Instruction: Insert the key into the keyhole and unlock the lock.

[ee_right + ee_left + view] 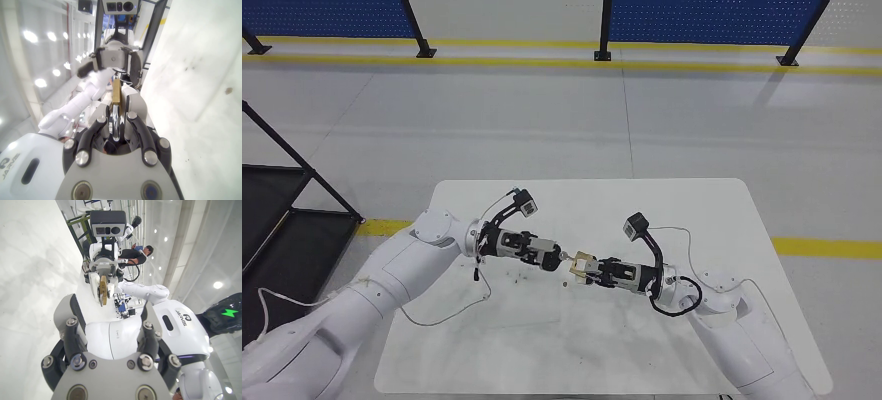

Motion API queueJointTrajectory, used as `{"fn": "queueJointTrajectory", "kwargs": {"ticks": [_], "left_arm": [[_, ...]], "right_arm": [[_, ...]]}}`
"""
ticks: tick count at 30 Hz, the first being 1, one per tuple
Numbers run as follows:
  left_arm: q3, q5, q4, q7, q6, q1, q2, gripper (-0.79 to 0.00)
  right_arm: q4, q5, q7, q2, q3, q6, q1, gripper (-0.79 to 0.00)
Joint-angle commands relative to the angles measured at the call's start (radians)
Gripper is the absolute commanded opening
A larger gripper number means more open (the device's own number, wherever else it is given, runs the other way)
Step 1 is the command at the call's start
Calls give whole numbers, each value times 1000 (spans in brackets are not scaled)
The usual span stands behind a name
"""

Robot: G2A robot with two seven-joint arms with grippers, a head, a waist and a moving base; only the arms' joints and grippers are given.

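Observation:
A brass padlock (pixel 116 92) is held above the white table with my right gripper (pixel 116 113) shut on it; the steel shackle (pixel 115 125) points back into the gripper. In the left wrist view the padlock (pixel 103 285) faces me end-on, and a small silvery piece (pixel 102 300) that may be the key hangs at its lower end. My left gripper (pixel 109 300) stands open a short way in front of the lock, with nothing between its fingers. In the top view the left gripper (pixel 554 257) and right gripper (pixel 587 268) meet tip to tip over the table's middle.
The white table (pixel 692 210) has a few dark specks (pixel 565 283) below the grippers. A black rack (pixel 282 210) stands off the table's left side. Blue barriers (pixel 702 20) line the floor at the back.

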Motion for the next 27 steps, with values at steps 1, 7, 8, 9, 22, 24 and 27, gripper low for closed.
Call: {"fn": "queueJointTrajectory", "kwargs": {"ticks": [1, 7, 8, 9, 22, 24, 27], "left_arm": [[-13, 17, 5, -7, 7, 7, -10, -425], [-44, 60, 19, -14, 14, 24, -34, -468], [-49, 64, 21, -15, 15, 27, -37, -480], [-53, 67, 22, -17, 17, 29, -40, -489], [-120, 94, 51, -40, 40, 61, -72, -563], [-131, 97, 49, -43, 44, 66, -75, -576], [-147, 104, 45, -50, 50, 73, -79, -594]], "right_arm": [[0, 0, 0, 0, 0, 0, 0, -785], [0, 0, 0, 0, 0, 0, 0, -785], [0, 0, 0, 0, 0, 0, 0, -785], [0, 0, 0, 0, 0, 0, 0, -785], [0, 0, 0, 0, 0, 0, 0, -785], [0, 0, 0, 0, 0, 0, 0, -785], [0, 0, 0, 0, 0, 0, 0, -785]]}}
